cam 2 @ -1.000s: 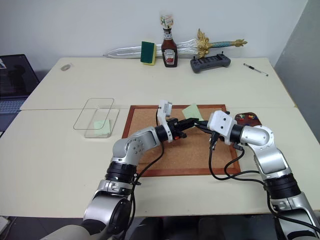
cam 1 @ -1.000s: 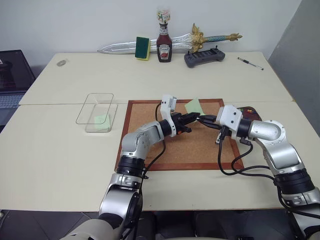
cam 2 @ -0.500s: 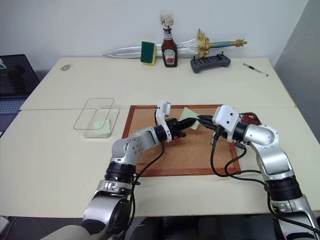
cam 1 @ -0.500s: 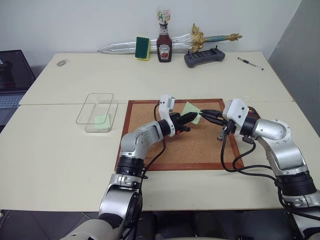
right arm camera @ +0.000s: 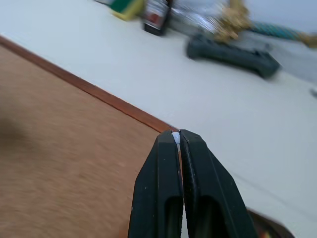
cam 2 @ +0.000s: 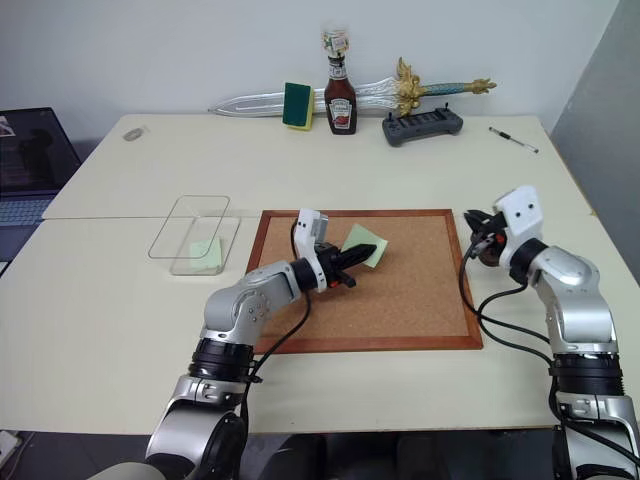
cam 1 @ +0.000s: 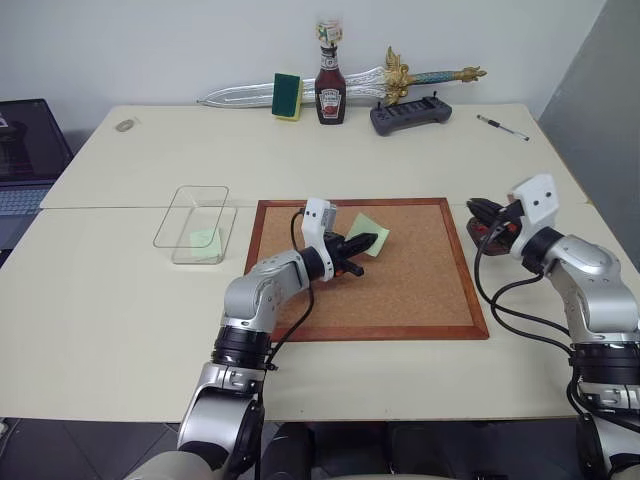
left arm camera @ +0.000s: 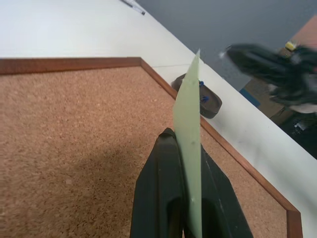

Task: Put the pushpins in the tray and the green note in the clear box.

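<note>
My left gripper (cam 1: 366, 242) is shut on the green note (cam 1: 370, 226), held on edge just above the cork board (cam 1: 400, 290). In the left wrist view the note (left arm camera: 189, 148) rises between the black fingers. At the board's right side, my right gripper (cam 1: 473, 207) hovers over the dark tray (left arm camera: 212, 105), which holds several coloured pushpins. It is shut, with a tiny pale bit of a pushpin (right arm camera: 175, 137) pinched at the tips. The clear box (cam 1: 192, 205) lies left of the board, with another pale green note (cam 1: 204, 239) inside.
Along the table's far edge stand a ketchup bottle (cam 1: 329, 92), a green sponge (cam 1: 286, 96), a toy sword (cam 1: 420, 76) and a black controller (cam 1: 410, 113). A pen (cam 1: 502, 126) lies at the back right. A laptop (cam 1: 25, 150) sits at the left.
My right gripper pulled away from the note and swung right to above the tray. My left gripper drew the note slightly left and turned it, the note now free of the board.
</note>
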`<control>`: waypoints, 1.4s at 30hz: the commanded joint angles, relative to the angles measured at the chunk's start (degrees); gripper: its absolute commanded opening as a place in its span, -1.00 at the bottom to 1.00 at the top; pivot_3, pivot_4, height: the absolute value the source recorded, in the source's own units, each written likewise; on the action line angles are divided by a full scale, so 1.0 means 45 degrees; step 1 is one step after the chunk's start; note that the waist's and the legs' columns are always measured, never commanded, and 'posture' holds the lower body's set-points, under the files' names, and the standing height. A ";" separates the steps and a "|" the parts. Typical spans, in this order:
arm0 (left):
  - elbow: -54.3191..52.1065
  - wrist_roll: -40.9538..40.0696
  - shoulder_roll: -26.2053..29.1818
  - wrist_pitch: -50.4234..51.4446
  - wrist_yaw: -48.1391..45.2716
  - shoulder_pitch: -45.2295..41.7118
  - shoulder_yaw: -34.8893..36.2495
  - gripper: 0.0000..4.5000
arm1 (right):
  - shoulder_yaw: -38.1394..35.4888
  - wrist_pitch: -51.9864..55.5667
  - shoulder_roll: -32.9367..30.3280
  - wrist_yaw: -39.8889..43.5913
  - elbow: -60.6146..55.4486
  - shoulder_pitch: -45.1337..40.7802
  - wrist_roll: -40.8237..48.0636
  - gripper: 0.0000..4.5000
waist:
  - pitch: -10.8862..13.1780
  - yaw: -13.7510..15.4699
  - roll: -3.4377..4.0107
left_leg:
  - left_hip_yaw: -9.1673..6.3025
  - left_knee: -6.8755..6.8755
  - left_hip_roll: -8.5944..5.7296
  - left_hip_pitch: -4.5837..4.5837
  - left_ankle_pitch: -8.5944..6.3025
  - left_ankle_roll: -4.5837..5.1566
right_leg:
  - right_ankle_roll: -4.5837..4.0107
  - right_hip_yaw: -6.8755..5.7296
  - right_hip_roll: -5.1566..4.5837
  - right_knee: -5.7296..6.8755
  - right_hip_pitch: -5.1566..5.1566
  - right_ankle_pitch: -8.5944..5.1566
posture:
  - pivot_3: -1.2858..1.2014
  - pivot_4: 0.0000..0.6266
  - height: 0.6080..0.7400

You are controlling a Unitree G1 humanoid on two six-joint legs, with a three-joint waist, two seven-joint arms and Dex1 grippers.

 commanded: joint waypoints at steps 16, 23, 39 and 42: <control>-0.0855 -0.0246 0.0141 -0.0057 0.0082 0.0034 0.0068 -1.00 | -0.0341 0.0941 0.0014 -0.1627 0.3643 -0.1733 -0.0141 -0.62 | -0.0001 -0.0122 0.0001 | 0.0020 0.0002 0.0002 -0.0001 0.0000 0.0001 | 0.0000 0.0009 0.0000 0.0001 0.0000 0.0000 | 0.03 -0.52 1.00; -0.0843 -0.0229 0.0150 -0.0120 0.0059 0.0024 0.0045 -1.00 | -0.0487 0.1193 -0.0065 -0.1960 0.3662 -0.1760 -0.0103 0.08 | -0.0001 -0.0124 0.0001 | 0.0021 0.0002 0.0002 -0.0002 0.0000 0.0001 | 0.0000 0.0009 0.0000 0.0002 0.0000 0.0001 | 0.03 -0.52 1.00; -0.2637 0.0395 0.0745 0.0021 0.2387 -0.0486 0.0909 -1.00 | 0.0850 -0.0056 -0.0666 0.2435 -0.0691 -0.1508 0.1094 0.99 | 0.0001 -0.0204 0.0000 | 0.0022 0.0001 0.0012 -0.0001 -0.0001 0.0001 | 0.0002 0.0009 0.0005 0.0001 -0.0004 0.0000 | 0.03 -0.52 1.00; -0.3281 0.0795 0.1281 0.0297 0.3633 -0.0551 0.1561 -1.00 | 0.2013 0.0286 -0.0508 0.4367 -0.1896 -0.2210 0.1786 0.99 | 0.0001 -0.0210 -0.0001 | 0.0022 0.0002 0.0012 0.0000 -0.0001 0.0001 | 0.0003 0.0008 0.0004 -0.0001 0.0001 0.0000 | 0.03 -0.52 1.00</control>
